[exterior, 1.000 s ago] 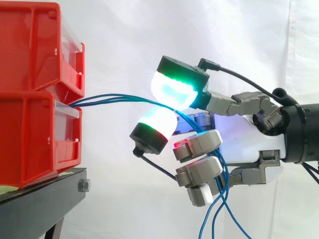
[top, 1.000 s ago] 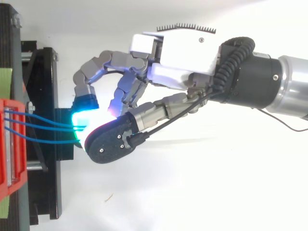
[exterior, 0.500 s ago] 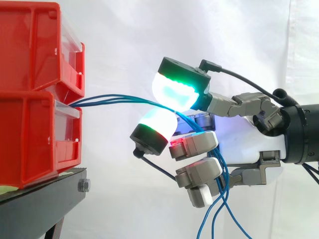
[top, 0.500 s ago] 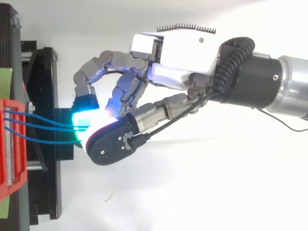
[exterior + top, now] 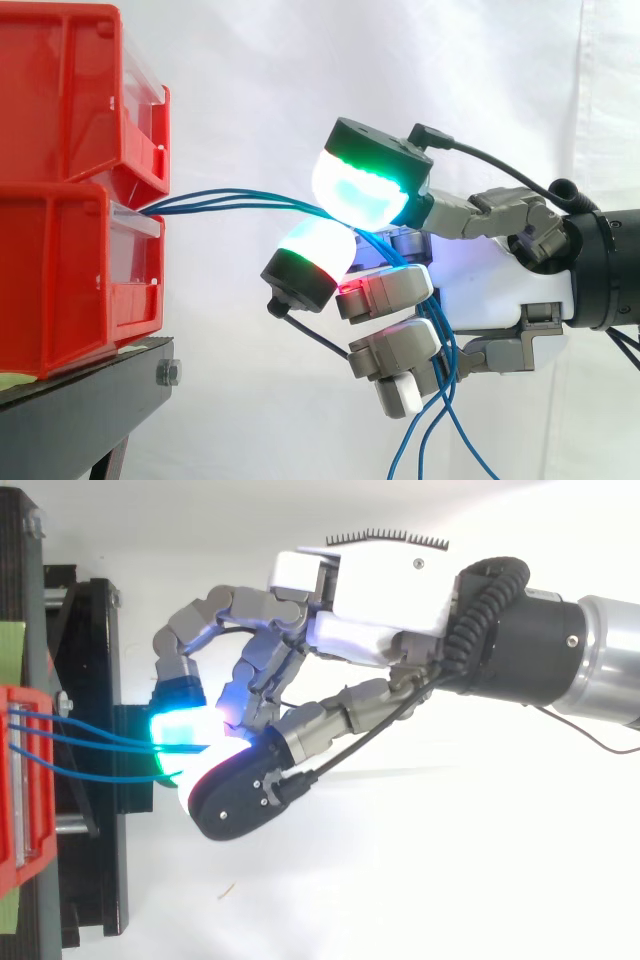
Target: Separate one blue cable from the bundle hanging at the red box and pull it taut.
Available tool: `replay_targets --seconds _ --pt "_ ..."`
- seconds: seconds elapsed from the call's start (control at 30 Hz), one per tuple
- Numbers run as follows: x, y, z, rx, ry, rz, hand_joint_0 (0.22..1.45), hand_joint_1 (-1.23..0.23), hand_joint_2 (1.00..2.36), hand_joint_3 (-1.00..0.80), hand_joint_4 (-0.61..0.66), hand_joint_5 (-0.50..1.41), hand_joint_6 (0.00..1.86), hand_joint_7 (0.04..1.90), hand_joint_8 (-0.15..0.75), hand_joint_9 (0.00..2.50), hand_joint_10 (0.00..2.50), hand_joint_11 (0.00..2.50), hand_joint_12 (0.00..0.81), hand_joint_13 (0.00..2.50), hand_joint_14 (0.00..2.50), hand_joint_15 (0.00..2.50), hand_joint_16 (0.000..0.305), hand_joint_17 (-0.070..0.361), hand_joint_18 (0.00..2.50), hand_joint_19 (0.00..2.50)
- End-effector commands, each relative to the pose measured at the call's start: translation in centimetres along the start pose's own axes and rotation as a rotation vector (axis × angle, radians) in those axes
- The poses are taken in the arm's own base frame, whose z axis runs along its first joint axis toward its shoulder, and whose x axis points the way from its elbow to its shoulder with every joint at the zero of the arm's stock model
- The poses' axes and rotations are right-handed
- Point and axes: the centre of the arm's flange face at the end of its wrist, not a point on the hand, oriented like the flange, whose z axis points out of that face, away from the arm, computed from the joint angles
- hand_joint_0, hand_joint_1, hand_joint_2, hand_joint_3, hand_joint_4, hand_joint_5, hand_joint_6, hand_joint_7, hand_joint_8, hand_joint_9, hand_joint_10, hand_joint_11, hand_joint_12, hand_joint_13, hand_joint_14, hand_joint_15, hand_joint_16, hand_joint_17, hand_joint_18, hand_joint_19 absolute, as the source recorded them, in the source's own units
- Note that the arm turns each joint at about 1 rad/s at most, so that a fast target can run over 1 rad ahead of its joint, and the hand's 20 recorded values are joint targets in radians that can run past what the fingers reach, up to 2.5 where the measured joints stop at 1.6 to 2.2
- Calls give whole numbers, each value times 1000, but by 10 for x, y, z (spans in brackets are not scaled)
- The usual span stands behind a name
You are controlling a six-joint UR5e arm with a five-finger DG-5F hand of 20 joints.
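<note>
Side: my hand [image 5: 495, 300] is curled round the cables [image 5: 230, 200]. They run from the lower box [image 5: 60, 270], pass btw my glowing pads [image 5: 365, 190], then drop past my palm.
Top: three cables [image 5: 90, 745] span from box [image 5: 25, 780] to pads [image 5: 180, 725].

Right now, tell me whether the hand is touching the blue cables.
Touching. The side view shows the blue cables running between the hand's glowing pads, bending there and dropping through its curled fingers.

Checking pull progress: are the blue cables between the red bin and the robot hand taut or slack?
Slack: the blue cables bow from the red bin to the robot hand, then hang loose below it.
</note>
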Motion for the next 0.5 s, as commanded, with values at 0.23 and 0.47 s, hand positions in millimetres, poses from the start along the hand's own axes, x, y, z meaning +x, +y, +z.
replay_targets --seconds 0.23,0.47 --pt "0 -1 0 2 0 0 582 -1079 1000 -500 -100 -174 931 1104 169 1018 285 1550 324 1092 14 1514 48 108 919 822" --pt "0 -1 0 2 0 0 404 -821 1000 -500 -18 -166 911 975 260 1023 595 1311 418 1168 6 1497 61 138 1030 827"
